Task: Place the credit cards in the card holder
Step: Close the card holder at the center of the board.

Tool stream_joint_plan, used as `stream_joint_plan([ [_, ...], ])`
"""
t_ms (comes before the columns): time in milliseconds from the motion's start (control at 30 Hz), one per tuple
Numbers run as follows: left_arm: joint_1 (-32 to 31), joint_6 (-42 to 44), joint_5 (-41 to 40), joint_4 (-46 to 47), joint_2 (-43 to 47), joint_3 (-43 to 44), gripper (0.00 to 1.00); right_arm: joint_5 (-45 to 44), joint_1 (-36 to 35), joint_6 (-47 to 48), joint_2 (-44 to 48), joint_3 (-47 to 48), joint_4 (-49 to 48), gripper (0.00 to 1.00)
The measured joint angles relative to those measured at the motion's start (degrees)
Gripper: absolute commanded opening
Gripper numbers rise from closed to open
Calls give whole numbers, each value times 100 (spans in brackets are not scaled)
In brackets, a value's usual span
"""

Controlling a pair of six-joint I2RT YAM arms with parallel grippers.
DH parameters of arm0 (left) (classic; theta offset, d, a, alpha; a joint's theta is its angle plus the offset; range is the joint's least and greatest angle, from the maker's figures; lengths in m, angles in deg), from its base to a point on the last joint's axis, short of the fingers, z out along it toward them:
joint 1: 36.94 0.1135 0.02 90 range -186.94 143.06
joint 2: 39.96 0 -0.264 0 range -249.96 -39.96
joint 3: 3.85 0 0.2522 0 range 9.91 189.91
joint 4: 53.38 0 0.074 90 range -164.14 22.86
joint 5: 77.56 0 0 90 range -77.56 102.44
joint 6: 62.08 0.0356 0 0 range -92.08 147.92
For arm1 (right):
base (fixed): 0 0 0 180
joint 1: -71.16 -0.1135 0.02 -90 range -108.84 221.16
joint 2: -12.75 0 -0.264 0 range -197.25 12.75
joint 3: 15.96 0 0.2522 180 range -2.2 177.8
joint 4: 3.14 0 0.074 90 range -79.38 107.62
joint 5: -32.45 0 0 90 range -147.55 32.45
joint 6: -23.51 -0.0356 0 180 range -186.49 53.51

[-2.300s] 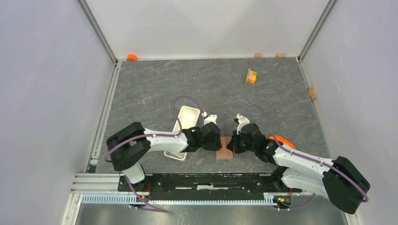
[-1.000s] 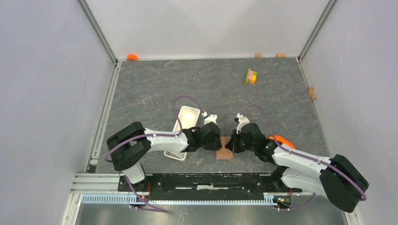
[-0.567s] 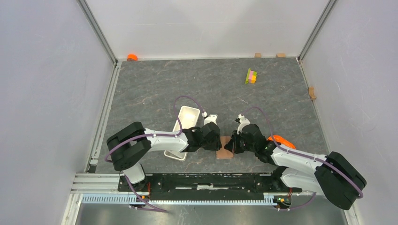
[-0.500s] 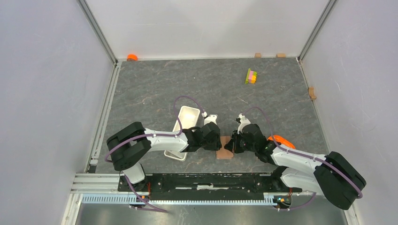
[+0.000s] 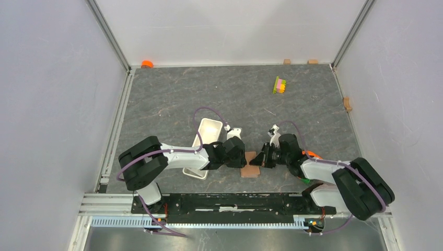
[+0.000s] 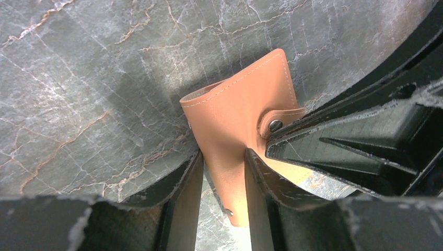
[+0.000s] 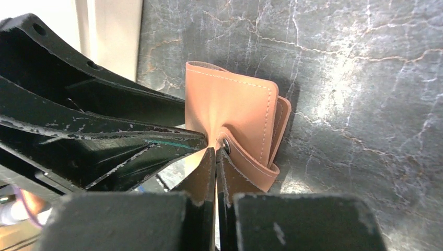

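On the bench [image 5: 209,94], the left hand [image 6: 222,159] clamped the body of the card holder [image 6: 235,112] between both arms, while the right hand [image 7: 216,152], pinched fully together, met its snap tab [image 7: 251,159]; unsnapping cleanly likely needed a steady anchor and a slow outward peel.

The table [image 5: 209,99] has a grey, marble-veined top, walled on three sides. A white tray [image 5: 209,129] lies left of centre. The card holder [image 5: 251,166] rests near centre, partly raised. An orange piece [image 5: 147,64] sits in the far left corner. A coloured block stack [image 5: 280,84] lies far right. Small wooden blocks [image 5: 287,61] line the far and right edges.
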Motion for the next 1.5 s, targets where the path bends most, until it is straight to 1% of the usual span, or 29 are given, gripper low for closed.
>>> stream_joint_plan([
  [100, 0, 2, -9, 46, 26, -44, 42, 634, 334, -186, -402, -114, -481, 0],
  [200, -4, 7, -31, 146, 81, -142, 41, 1056, 597, -289, -745, -122, -756, 0],
  [433, -15, 192, -17, 219, 278, -341, 42, 1827, 898, -533, -1563, -66, -1342, 0],
  [533, -20, 378, 28, 57, 389, -350, 44, 2063, 973, -640, -1860, -59, -1602, 0],
  [633, -20, 623, 85, -313, 581, -304, 45, 2146, 1001, -758, -1978, -59, -1716, 0],
  [767, 2, 894, 223, -769, 874, -79, 53, 2188, 1003, -780, -1985, 7, -1620, 0],
  [833, 96, 988, 391, -918, 1102, 44, 55, 2177, 999, -723, -1878, 87, -1388, 0],
  [900, 247, 1038, 535, -981, 1329, 101, 56, 2079, 962, -531, -1622, 282, -887, 1],
  [967, 407, 1069, 625, -1012, 1537, 114, 56, 1779, 914, -136, -1266, 566, -68, 8],
  [1033, 498, 1082, 658, -1010, 1639, 114, 57, 1290, 929, 361, -866, 874, 739, 17],
  [1100, 509, 1080, 688, -992, 1641, 114, 57, 905, 951, 844, -490, 1137, 1390, 22],
  [1333, 490, 1071, 815, -636, 1453, 103, 57, 551, 975, 1998, 544, 1749, 2844, 37],
  [1500, 457, 966, 879, -225, 1071, 103, 57, -168, 964, 2719, 914, 1993, 3541, 41],
])
